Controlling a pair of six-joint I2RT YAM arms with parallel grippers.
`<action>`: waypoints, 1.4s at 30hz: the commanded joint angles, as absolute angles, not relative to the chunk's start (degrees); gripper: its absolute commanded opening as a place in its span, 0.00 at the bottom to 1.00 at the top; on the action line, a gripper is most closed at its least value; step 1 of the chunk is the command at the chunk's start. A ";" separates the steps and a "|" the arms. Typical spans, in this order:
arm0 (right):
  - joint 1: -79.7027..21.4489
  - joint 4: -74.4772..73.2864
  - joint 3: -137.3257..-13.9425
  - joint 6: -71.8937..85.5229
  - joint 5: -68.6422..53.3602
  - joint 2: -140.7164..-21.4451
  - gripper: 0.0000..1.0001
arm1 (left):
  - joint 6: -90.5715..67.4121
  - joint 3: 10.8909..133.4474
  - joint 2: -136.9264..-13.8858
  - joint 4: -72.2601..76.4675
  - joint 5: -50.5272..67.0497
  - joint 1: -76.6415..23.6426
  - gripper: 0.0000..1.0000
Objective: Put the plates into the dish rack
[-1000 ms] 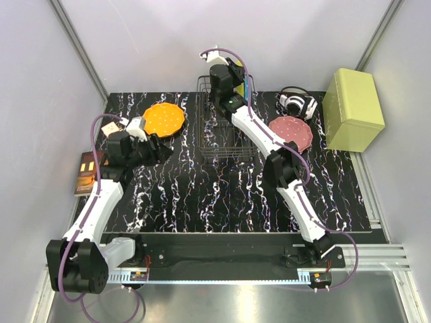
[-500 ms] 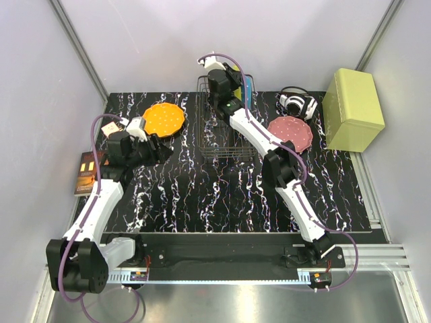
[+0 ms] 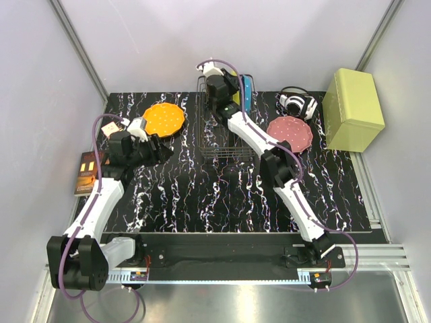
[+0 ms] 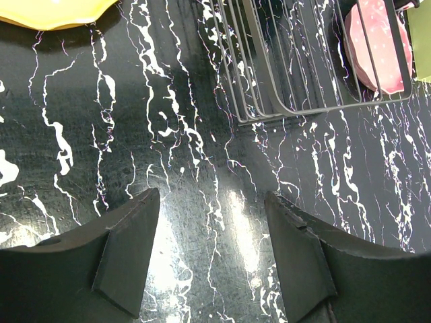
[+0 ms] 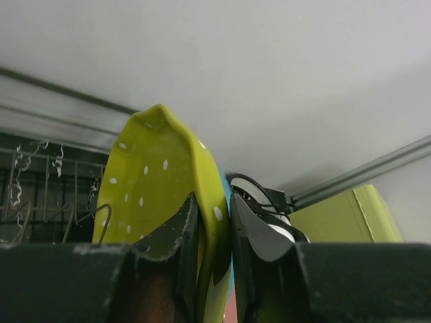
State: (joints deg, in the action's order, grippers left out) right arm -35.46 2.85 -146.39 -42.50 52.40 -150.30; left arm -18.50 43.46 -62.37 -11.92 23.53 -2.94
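Yellow-green plate (image 5: 155, 182), dotted white, stands nearly upright on its edge at the far end of the dish rack (image 3: 217, 138), pinched high on its rim by the right fingers (image 5: 174, 235), one on each face. Whether its bottom edge sits among the prongs is hidden. The rack stands at the middle of the desk's (image 3: 202, 195) far edge, its long side running away from the arms. Just behind the held plate, at the rack's far right corner, the blue plate (image 3: 248, 93) also stands on edge; only a thin sliver of it shows from the right wrist. The orange plate (image 3: 163, 119) lies flat towards the far left corner, apart from the rack. The pink plate (image 3: 291, 131) lies flat to the right of the rack. The left fingers (image 4: 128, 249) are spread wide with nothing between them, above bare desk just nearer than the orange plate and to the left of the rack's near end. A white-and-black headset (image 3: 296, 102) lies beyond the pink plate, and a pale green box (image 3: 353, 108) stands at the far right corner.
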 commanded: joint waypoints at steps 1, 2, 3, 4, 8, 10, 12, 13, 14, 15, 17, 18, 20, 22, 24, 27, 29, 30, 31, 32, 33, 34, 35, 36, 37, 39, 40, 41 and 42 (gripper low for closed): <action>-35.16 10.71 -145.99 -49.21 51.86 -152.31 0.00 | -18.54 44.30 -61.96 -9.40 23.82 -2.55 0.68; -35.16 11.94 -146.07 -50.26 51.86 -152.84 0.00 | -18.54 44.30 -61.88 -9.49 23.73 -2.55 0.68; -35.16 13.95 -146.25 -52.27 52.03 -153.19 0.00 | -18.63 44.21 -61.88 -9.58 23.73 -2.55 0.68; -35.16 14.76 -146.69 -53.08 52.12 -153.80 0.00 | -18.63 44.21 -61.79 -9.67 23.82 -2.55 0.68; -35.16 15.47 -146.43 -53.61 52.47 -153.55 0.09 | -18.89 44.30 -61.87 -9.58 24.17 -2.64 0.68; -35.16 15.73 -145.64 -53.35 52.56 -152.67 0.17 | -19.07 44.38 -62.05 -9.49 24.34 -2.55 0.68; -35.24 15.99 -145.02 -53.87 52.65 -152.14 0.29 | -19.25 44.56 -62.31 -9.40 24.52 -2.55 0.68; -35.33 16.34 -144.67 -54.31 52.82 -151.44 0.34 | -19.34 44.65 -62.23 -9.32 24.61 -2.55 0.68; -35.51 17.13 -144.23 -54.93 52.91 -151.00 0.42 | -19.42 44.74 -62.14 -9.32 24.70 -2.55 0.68; -35.68 19.14 -143.01 -56.58 52.91 -150.47 0.44 | -19.25 45.00 -62.23 -9.32 24.78 -2.55 0.69; -36.21 21.43 -141.69 -58.26 52.91 -148.63 0.50 | -18.90 45.35 -62.14 -9.23 24.26 -2.55 0.70; -36.30 21.27 -141.33 -58.79 52.74 -148.01 0.53 | -18.81 45.87 -62.14 -9.40 22.26 -2.55 0.99; -36.74 20.48 -141.59 -58.62 52.65 -146.26 0.56 | -17.85 46.49 -62.31 -9.32 19.70 -2.55 0.99; -37.00 19.43 -142.29 -58.80 52.82 -144.85 0.57 | -16.27 48.16 -62.75 -9.05 17.41 -2.37 0.99; -37.44 18.55 -142.99 -58.80 53.17 -143.97 0.57 | -13.46 50.52 -64.07 -9.31 14.09 -2.29 0.99; -38.14 16.27 -142.91 -57.75 53.96 -141.51 0.59 | -8.98 54.48 -66.61 -9.58 7.85 -2.29 0.99; -38.58 13.21 -142.74 -55.39 54.58 -139.31 0.59 | -4.23 57.20 -69.95 -8.19 6.59 -2.20 0.99; -38.93 11.27 -142.56 -53.98 54.58 -137.48 0.58 | -2.65 58.00 -71.44 -7.30 7.81 -2.11 0.94; -39.02 8.99 -142.56 -52.14 54.67 -136.33 0.57 | -0.55 58.88 -75.37 -6.51 8.95 -1.94 0.65; -39.02 3.40 -142.56 -47.42 54.32 -135.36 0.56 | -0.35 62.37 -77.85 -7.11 10.62 -1.76 0.44; -39.11 1.17 -142.12 -45.29 54.23 -133.00 0.51 | -0.35 65.01 -80.83 -8.86 12.29 -1.76 0.23; -39.11 -3.03 -142.03 -42.91 53.36 -131.76 0.42 | -0.35 68.26 -87.38 -11.14 12.91 -1.76 0.04; -39.11 -16.21 -142.12 -37.84 45.78 -130.44 0.36 | -0.35 75.77 -91.02 -16.90 13.53 -1.76 0.00; -39.20 -22.52 -142.47 -35.88 41.01 -127.73 0.28 | -0.35 79.76 -94.53 -19.75 15.01 -1.76 0.00; -39.20 -26.15 -141.34 -33.86 38.00 -126.05 0.32 | -0.44 83.20 -100.92 -21.95 15.46 -1.76 0.00; -38.76 -30.66 -133.19 -25.26 31.93 -119.23 0.39 | -1.31 93.04 -107.02 -27.32 15.91 -1.67 0.00; -37.54 -31.37 -129.76 -22.18 28.60 -116.66 0.43 | -2.28 95.95 -112.10 -28.46 15.82 -1.67 0.00; -36.83 -34.94 -125.64 -15.88 21.26 -114.72 0.69 | -2.72 100.94 -114.50 -30.13 15.39 -1.67 0.00; -35.61 -38.55 -125.51 -13.04 15.79 -112.70 0.95 | -3.16 102.90 -116.52 -30.49 15.03 -1.76 0.00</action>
State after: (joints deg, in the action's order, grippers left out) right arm -38.46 -20.73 -131.48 -31.75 36.42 -122.15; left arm -2.59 93.01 -109.25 -22.50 13.65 -1.93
